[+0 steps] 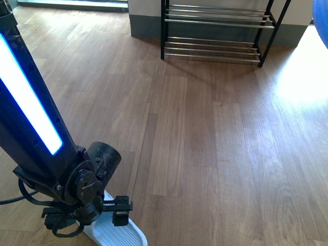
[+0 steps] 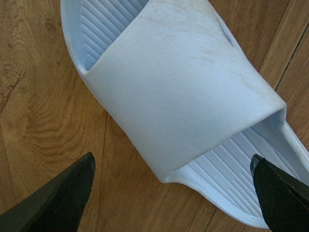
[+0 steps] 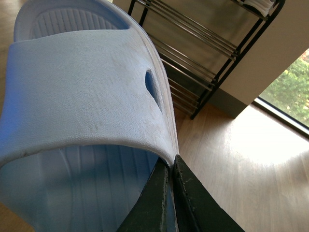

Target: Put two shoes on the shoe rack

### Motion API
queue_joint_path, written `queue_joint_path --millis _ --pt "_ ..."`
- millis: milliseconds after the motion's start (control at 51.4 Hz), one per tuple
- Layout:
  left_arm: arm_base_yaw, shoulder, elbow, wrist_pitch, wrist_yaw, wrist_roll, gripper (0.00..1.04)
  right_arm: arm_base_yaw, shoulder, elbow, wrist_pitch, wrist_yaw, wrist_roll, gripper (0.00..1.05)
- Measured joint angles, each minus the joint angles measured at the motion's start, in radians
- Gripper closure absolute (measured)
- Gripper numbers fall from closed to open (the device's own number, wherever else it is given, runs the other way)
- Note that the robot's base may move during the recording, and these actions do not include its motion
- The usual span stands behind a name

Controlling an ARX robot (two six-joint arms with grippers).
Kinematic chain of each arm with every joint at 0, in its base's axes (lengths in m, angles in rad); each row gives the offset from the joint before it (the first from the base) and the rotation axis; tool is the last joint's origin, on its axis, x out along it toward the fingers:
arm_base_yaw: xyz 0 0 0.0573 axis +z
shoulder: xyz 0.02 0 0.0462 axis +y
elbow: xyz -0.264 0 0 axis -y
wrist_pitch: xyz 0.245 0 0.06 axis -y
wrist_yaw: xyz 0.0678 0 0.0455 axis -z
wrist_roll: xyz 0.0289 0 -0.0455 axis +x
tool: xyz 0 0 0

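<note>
Open floor [image 1: 215, 143] reaches the far shoe rack [image 1: 218, 31]; left gripper [image 2: 172, 162] spread wide over near-left slide [image 2: 183, 92], right gripper [image 3: 171, 166] pinching second slide [image 3: 82, 92].

Left arm [image 1: 20, 148]: black casing, white light strip [image 1: 28, 97] edged blue, round joint housing [image 1: 104, 156], looped cables [image 1: 11, 200]; left gripper [image 2: 173, 166] matte black.

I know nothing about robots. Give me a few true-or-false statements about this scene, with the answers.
1. The left end effector is open over a slide lying on the floor. True.
2. The right end effector is empty. False: it is shut on the strap edge of a second slide.
3. The shoe rack stands on carpet. False: the floor is wood.
4. The shoe rack's shelves are metal rods. True.
</note>
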State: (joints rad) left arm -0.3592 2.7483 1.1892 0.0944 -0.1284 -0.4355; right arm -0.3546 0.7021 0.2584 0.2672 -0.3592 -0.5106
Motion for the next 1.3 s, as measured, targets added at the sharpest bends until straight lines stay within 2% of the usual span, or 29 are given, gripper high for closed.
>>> queue_joint_path --millis 564,914,953,1148,1304 --pt "0.014 0.056 0.013 0.045 -0.109 0.142 0.09 0.000 0.000 0.000 0.000 0.000 0.000 1.03" --pt "0.026 0.095 0.034 0.066 -0.083 0.143 0.09 0.000 0.000 0.000 0.000 0.000 0.000 1.03" --pt "0.031 0.101 0.040 0.061 -0.085 0.139 0.14 0.000 0.000 0.000 0.000 0.000 0.000 1.03" --pt "0.051 0.144 0.054 0.055 -0.053 0.097 0.50 0.000 0.000 0.000 0.000 0.000 0.000 1.03" --pt "0.051 0.151 0.057 0.056 -0.064 0.082 0.79 0.000 0.000 0.000 0.000 0.000 0.000 1.03"
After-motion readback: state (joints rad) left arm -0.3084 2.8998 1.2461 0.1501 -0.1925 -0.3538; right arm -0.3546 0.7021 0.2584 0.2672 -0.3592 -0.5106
